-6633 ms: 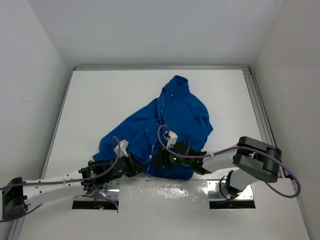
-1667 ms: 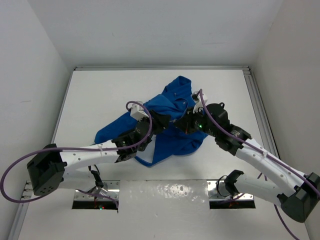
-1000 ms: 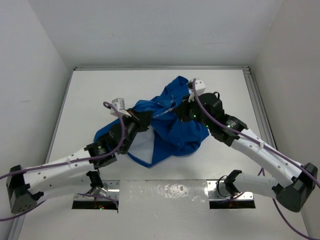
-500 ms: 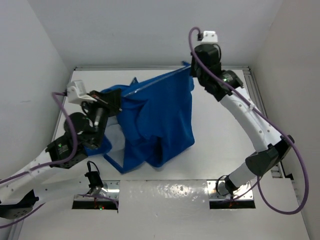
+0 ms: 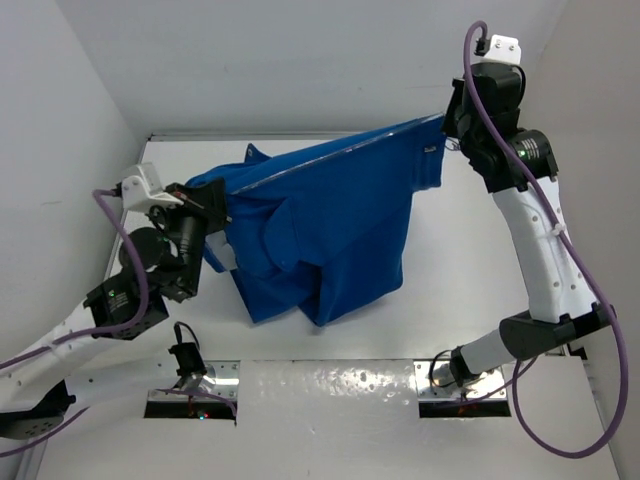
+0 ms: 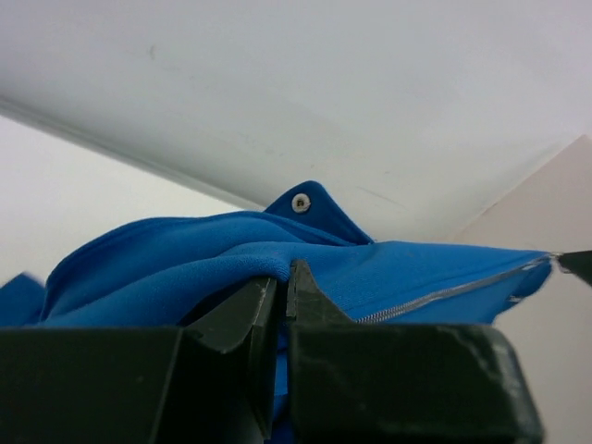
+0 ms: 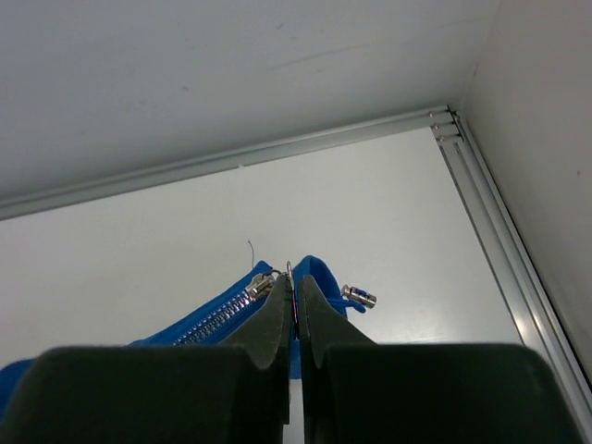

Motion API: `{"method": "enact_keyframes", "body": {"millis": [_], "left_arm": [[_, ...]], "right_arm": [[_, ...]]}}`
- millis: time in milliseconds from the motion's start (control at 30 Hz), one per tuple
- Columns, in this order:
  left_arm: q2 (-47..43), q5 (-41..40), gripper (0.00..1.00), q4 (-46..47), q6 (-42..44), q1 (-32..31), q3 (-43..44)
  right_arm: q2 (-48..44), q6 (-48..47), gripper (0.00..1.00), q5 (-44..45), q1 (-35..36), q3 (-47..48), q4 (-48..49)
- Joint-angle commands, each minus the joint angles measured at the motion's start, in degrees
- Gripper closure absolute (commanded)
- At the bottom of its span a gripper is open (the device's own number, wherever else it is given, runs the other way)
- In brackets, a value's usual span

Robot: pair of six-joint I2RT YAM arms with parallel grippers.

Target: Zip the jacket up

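Note:
The royal-blue jacket (image 5: 330, 220) hangs stretched in the air between my two grippers, its lower part draping toward the table. Its silver zipper (image 5: 330, 155) runs taut along the top edge. My left gripper (image 5: 210, 205) is shut on a fold of the jacket (image 6: 166, 250) at the left end, with the zipper (image 6: 435, 298) leading away to the right. My right gripper (image 5: 450, 122), raised high at the far right, is shut on the jacket's edge (image 7: 324, 270) right beside the zipper slider (image 7: 262, 285). A small metal cord toggle (image 7: 356, 296) dangles next to the jaws.
White walls close in the white table (image 5: 450, 300) on the left, back and right. A metal rail (image 5: 520, 220) runs along its right side. Two metal base plates (image 5: 190, 400) (image 5: 462, 392) sit at the near edge.
Both arms have risen and pulled apart, the right one up toward the far right corner, the left one to the left. The bunched jacket has been drawn out taut between them.

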Motion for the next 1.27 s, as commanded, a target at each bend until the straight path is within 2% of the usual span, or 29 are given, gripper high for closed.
{"method": "enact_keyframes", "body": {"millis": [0, 133, 167, 200, 233, 267, 300, 333, 367, 400, 433, 467, 567, 600, 667, 767, 833, 900, 967, 1033, 1133, 1233], "left_arm": [[-1.3, -9.0, 1.0, 3.0, -0.3, 0.9, -2.3], [4.4, -6.8, 1.0, 3.5, -4.1, 0.9, -7.0], [5.3, -5.8, 1.0, 4.4, -4.6, 1.0, -7.4], [7.1, -4.6, 0.89, 4.9, -4.6, 1.1, -7.8], [9.0, -2.5, 0.62, 4.8, -5.0, 1.3, -7.6], [9.0, -1.3, 0.62, 4.5, -5.3, 1.3, -7.5], [10.3, -0.3, 0.38, 4.0, -5.5, 1.5, -7.1], [10.9, 0.6, 0.25, 3.2, -5.7, 1.7, -5.8], [11.9, 2.3, 0.12, 1.3, -5.9, 1.7, -5.1], [12.2, 2.7, 0.09, 0.2, -5.9, 1.7, -4.3], [12.3, 3.0, 0.07, -1.0, -6.1, 1.8, -2.8], [12.3, 3.5, 0.07, -3.6, -7.0, 1.7, -2.2], [8.3, 7.1, 0.02, -6.8, -7.9, 1.8, -1.4], [6.9, 8.1, 0.02, -7.7, -8.3, 1.7, -1.8], [2.3, 12.2, 0.01, -8.7, -9.0, 1.7, -3.2], [-3.4, 18.2, 0.0, -10.7, -10.6, 1.7, -6.9], [-5.4, 22.0, 0.0, -14.4, -11.8, 1.7, -9.1], [-8.5, 23.6, 0.0, -17.4, -13.8, 1.7, -11.4], [-12.2, 25.4, 0.0, -21.4, -15.4, 1.7, -14.2], [-15.5, 25.8, 0.0, -22.5, -16.0, 1.7, -16.5], [-22.0, 26.3, 0.0, -22.7, -15.1, 1.7, -18.9], [-23.0, 26.6, 0.0, -21.3, -14.4, 1.7, -20.8]], "right_arm": [[-1.6, -1.7, 1.0, 6.1, -5.4, 1.6, 1.0], [-4.5, -0.3, 1.0, 0.9, -5.3, -12.0, 5.5], [-4.9, 0.4, 1.0, -3.1, -5.3, -14.1, 6.3], [-5.6, 1.2, 1.0, -5.6, -5.2, -16.4, 7.6], [-6.6, 2.8, 1.0, -9.7, -5.2, -20.6, 9.2], [-6.6, 3.4, 1.0, -9.8, -5.1, -22.5, 9.2], [-7.6, 4.2, 1.0, -13.2, -5.1, -24.4, 10.7], [-8.1, 4.6, 0.97, -15.0, -5.1, -26.9, 11.2], [-8.5, 5.2, 0.77, -18.4, -5.0, -27.6, 11.9], [-9.5, 5.3, 0.62, -20.4, -5.0, -28.2, 12.1], [-10.2, 5.5, 0.48, -22.2, -4.9, -28.7, 12.2], [-10.7, 5.7, 0.23, -24.1, -4.8, -28.6, 12.2], [-14.0, 6.9, 0.04, -30.4, -4.7, -27.4, 11.1], [-15.3, 7.4, 0.01, -31.7, -4.7, -27.7, 11.3], [-20.2, 8.2, 0.01, -35.1, -4.7, -29.5, 12.1], [-29.1, 11.7, 0.01, -45.1, -4.7, -39.6, 19.0], [-33.7, 15.4, 0.01, -54.0, -4.7, -50.6, 23.0], [-40.2, 17.9, 0.01, -57.6, -4.7, -60.2, 26.3], [-47.2, 18.6, 0.01, -58.8, -4.7, -67.9, 26.9], [-52.2, 19.2, 0.01, -58.7, -4.6, -71.7, 26.9], [-60.0, 18.5, 0.01, -58.4, -4.6, -74.5, 22.6], [-64.6, 19.2, 0.01, -57.2, -4.6, -76.4, 19.7]]}}
